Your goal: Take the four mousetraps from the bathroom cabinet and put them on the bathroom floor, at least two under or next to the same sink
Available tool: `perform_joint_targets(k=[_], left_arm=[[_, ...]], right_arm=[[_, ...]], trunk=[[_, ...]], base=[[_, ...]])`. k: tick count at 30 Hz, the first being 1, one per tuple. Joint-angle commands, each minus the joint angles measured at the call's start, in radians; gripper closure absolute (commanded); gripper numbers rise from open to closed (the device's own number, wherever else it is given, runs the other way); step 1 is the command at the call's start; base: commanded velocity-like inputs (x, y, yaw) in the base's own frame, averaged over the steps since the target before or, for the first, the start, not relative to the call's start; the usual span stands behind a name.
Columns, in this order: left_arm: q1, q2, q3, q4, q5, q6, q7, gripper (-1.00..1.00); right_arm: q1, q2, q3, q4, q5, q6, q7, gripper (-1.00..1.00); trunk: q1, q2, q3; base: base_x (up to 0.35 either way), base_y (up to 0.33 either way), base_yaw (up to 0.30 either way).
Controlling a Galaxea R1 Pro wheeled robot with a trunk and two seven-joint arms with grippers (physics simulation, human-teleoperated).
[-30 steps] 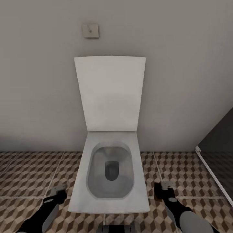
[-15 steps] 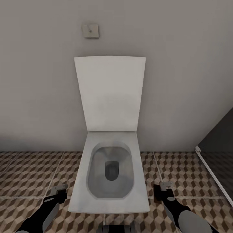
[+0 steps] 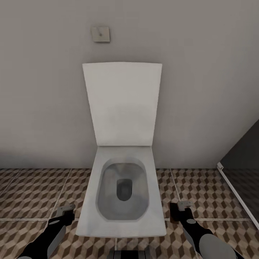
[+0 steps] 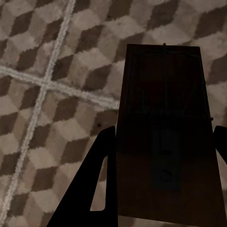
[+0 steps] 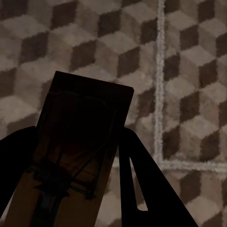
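Cube-patterned tiles of the bathroom floor [image 3: 32,194] spread on both sides of a toilet. My left gripper [image 3: 67,210] hangs low over the tiles left of the bowl. In the left wrist view, this left gripper [image 4: 163,130] is shut on a mousetrap [image 4: 163,156], a flat board with a dark wire spring, above the bathroom floor [image 4: 52,71]. My right gripper [image 3: 182,208] hangs low to the right of the bowl. In the right wrist view, this right gripper [image 5: 78,137] is shut on a second mousetrap [image 5: 82,123] over the tiles [image 5: 189,71]. The cabinet is out of view.
A white toilet [image 3: 122,190] with its lid raised stands against the grey wall straight ahead, between my two arms. A small flush plate [image 3: 100,34] is on the wall above. A dark shower partition with a pale sill [image 3: 239,172] closes off the right side.
The right gripper has drifted slightly left and up with its mousetrap. The left arm has barely moved, and the view has not shifted.
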Motion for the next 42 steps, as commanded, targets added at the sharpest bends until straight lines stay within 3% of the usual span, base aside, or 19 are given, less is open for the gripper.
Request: perform_joint_targets(k=[1,7,14,21,29,42], left_arm=[[0.000,0.002,-0.008,-0.002,0.007,0.004,0.011,1.00],[0.000,0.002,-0.008,-0.002,0.007,0.004,0.011,1.00],[0.000,0.006,-0.007,-0.002,0.006,0.004,0.011,1.00],[0.000,0.006,-0.007,-0.002,0.006,0.003,0.011,1.00],[0.000,0.004,-0.007,-0.001,0.004,-0.048,0.013,1.00],[0.000,0.018,-0.003,0.000,0.002,-0.056,0.013,1.00]], right_arm=[[-0.001,0.000,-0.008,0.002,0.010,-0.005,-0.002,1.00],[-0.001,0.000,-0.008,0.002,0.010,-0.005,-0.002,1.00],[-0.001,-0.003,0.004,0.002,0.016,-0.006,0.072,1.00],[-0.001,-0.003,0.006,0.001,0.016,-0.006,0.079,1.00],[-0.001,-0.004,0.006,-0.004,0.015,-0.007,0.078,1.00],[-0.001,-0.016,0.006,-0.016,0.017,-0.006,0.078,1.00]], trunk=[[0.000,0.000,-0.001],[0.000,0.000,-0.001],[0.003,-0.002,-0.028],[0.006,-0.004,-0.055],[0.006,-0.004,-0.055],[0.006,-0.004,-0.055]], base=[[0.000,0.000,0.000],[0.000,0.000,0.000],[0.000,0.000,0.000],[0.000,0.000,0.000],[0.000,0.000,0.000],[0.000,0.000,0.000]])
